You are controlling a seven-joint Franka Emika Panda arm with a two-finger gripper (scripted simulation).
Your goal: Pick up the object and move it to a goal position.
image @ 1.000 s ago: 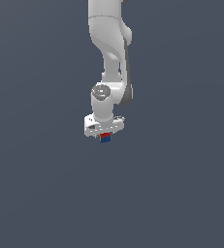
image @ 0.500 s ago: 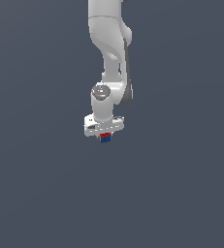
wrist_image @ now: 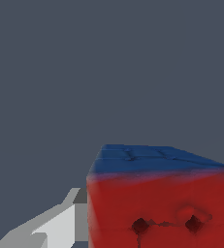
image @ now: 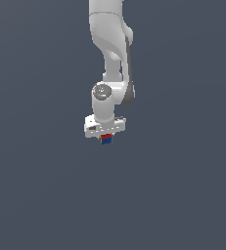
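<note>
The object is a tiny cube-like block (image: 106, 138), red on its upper part and blue below. It sits right under the white hand of my arm in the exterior view, between the fingers. My gripper (image: 106, 138) is shut on it and holds it off the grey surface. In the wrist view the block (wrist_image: 157, 203) fills the lower part of the picture, a red face with two dark dents and a blue face beyond it. One white finger (wrist_image: 50, 225) shows pressed against its side. The other finger is hidden.
The white arm (image: 112, 53) reaches down from the top of the exterior view. Plain dark grey ground (image: 46, 195) lies all around. No goal marker shows in either view.
</note>
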